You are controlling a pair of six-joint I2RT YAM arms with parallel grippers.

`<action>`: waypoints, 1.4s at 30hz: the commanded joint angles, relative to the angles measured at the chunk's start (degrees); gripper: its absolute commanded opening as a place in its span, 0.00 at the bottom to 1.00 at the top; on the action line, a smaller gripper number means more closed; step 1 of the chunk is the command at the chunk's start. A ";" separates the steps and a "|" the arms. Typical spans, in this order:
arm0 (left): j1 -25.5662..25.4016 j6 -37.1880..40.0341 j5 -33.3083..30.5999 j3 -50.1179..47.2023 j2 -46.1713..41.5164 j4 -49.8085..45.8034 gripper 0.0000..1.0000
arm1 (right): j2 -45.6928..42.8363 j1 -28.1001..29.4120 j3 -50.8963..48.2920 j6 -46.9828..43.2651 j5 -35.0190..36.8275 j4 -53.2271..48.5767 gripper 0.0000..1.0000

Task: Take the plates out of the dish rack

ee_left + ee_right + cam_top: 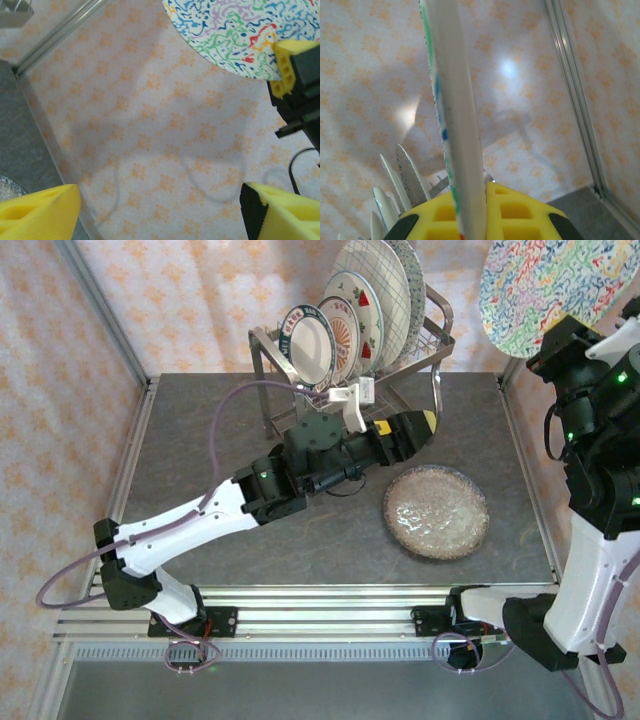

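top external: right jaws clamped on round squiggle-print plate [540, 295], high right. left jaws wide, empty, beside shiny wire dish rack [437, 335] of upright plates [350, 325]. grey glassy plate [437, 512] flat on mottled bench [480, 420].

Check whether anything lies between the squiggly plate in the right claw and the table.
Nothing visible. The multicoloured squiggle-patterned round plate hangs high in the right claw; on the grey table, a grey glassy round plate and the open left claw sit off to its left.
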 commanded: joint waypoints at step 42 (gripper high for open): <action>0.11 -34.73 3.97 0.24 10.10 5.14 0.63 | -21.26 0.30 -33.32 54.22 -11.23 -12.57 0.00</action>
